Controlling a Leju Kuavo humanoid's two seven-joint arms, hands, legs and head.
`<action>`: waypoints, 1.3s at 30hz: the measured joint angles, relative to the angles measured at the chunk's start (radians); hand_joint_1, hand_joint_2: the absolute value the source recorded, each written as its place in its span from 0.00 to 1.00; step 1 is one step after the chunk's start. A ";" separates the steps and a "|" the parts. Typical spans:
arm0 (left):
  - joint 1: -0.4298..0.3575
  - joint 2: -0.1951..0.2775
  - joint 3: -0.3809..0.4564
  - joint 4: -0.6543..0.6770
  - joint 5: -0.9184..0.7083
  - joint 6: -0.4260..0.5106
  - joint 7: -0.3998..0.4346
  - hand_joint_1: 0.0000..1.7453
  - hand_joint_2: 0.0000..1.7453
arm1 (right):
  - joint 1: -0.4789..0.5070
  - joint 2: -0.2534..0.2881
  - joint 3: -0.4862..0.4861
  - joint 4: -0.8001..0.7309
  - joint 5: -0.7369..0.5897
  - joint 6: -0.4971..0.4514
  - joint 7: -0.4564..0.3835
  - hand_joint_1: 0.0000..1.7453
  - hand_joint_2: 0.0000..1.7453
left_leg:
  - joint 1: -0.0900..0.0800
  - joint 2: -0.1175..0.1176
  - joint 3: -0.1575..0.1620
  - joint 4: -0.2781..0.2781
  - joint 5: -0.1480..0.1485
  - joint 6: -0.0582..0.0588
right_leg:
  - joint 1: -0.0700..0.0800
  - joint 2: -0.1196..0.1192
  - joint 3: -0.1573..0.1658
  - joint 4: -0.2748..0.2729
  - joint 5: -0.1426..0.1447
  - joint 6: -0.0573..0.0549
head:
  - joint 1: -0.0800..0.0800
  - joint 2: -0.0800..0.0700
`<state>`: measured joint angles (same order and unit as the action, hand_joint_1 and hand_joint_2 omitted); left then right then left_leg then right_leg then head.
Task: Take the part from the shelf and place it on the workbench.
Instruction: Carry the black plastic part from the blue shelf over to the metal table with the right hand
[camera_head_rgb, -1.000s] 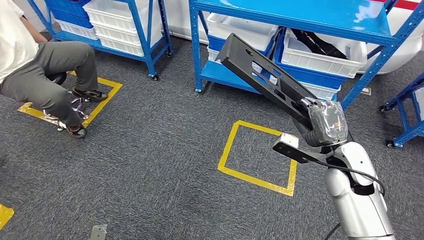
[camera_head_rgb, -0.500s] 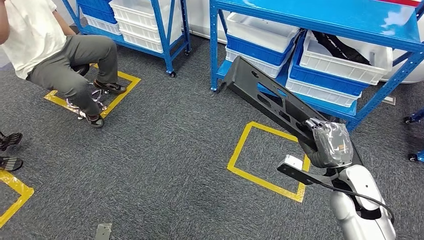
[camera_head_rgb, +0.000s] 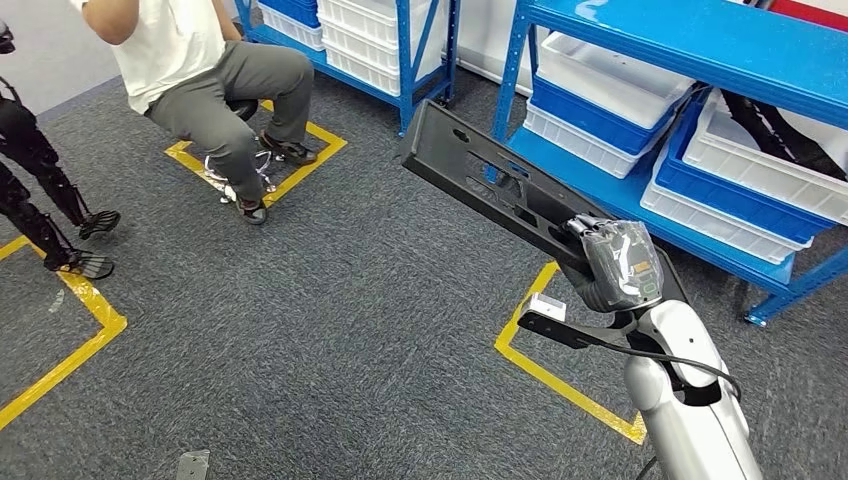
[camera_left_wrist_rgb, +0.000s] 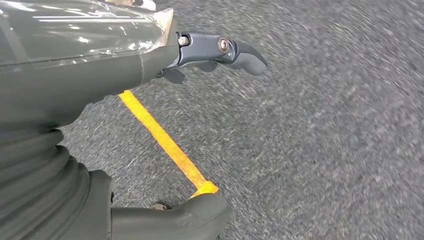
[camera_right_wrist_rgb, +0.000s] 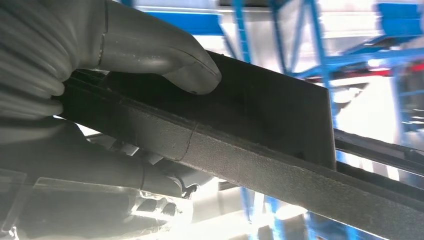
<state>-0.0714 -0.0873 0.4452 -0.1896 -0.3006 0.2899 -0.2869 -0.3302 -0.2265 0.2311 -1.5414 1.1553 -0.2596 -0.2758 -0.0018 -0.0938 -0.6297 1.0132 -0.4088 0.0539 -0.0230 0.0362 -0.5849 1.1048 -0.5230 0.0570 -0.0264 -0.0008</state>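
Note:
My right hand grips one end of a long black part, a flat bracket with cut-out slots. The part slants up and away to the left over the grey carpet, in front of the blue shelf. In the right wrist view the thumb presses on one dark face of the part and the fingers wrap round the other side. My left hand hangs over the carpet, its dark fingers and thumb apart, with nothing between them.
White and blue bins fill the shelf's lower levels. A person sits on a stool at the back left inside a yellow tape square. Another yellow tape square marks the floor under my right arm. A pair of dark legs stands at far left.
The whole picture has shifted right as the camera turned left: shelves and seated person slid rightward. My right hand keeps its hold on the black part.

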 joint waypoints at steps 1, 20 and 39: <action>0.001 0.000 0.001 0.000 0.000 0.000 0.000 0.00 1.00 | -0.007 0.003 0.004 0.004 0.000 0.000 0.000 1.00 1.00 | -0.001 -0.012 -0.005 0.004 0.001 -0.005 | -0.002 0.016 0.025 -0.053 0.018 0.000 | 0.000 0.000; 0.010 0.002 0.055 0.002 0.049 0.043 0.025 0.00 1.00 | -0.171 0.106 0.126 0.118 0.009 0.016 0.004 1.00 1.00 | 0.015 0.128 -0.008 0.012 -0.015 -0.048 | 0.007 -0.144 0.056 -0.100 0.023 -0.010 | -0.011 0.000; 0.021 -0.015 0.098 0.002 0.053 0.043 0.018 0.00 1.00 | -0.238 0.159 0.206 0.206 0.010 -0.014 0.030 1.00 1.00 | -0.009 0.041 -0.078 0.123 -0.061 -0.037 | 0.025 -0.030 0.060 -0.136 0.062 -0.089 | -0.017 0.000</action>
<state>-0.0508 -0.1021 0.5429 -0.1873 -0.2477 0.3332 -0.2686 -0.5678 -0.0674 0.4370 -1.3352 1.1652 -0.2735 -0.2453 -0.0107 -0.0525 -0.7075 1.1360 -0.4699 0.0168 0.0022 0.0061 -0.5253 0.9686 -0.4613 -0.0322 -0.0438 -0.0008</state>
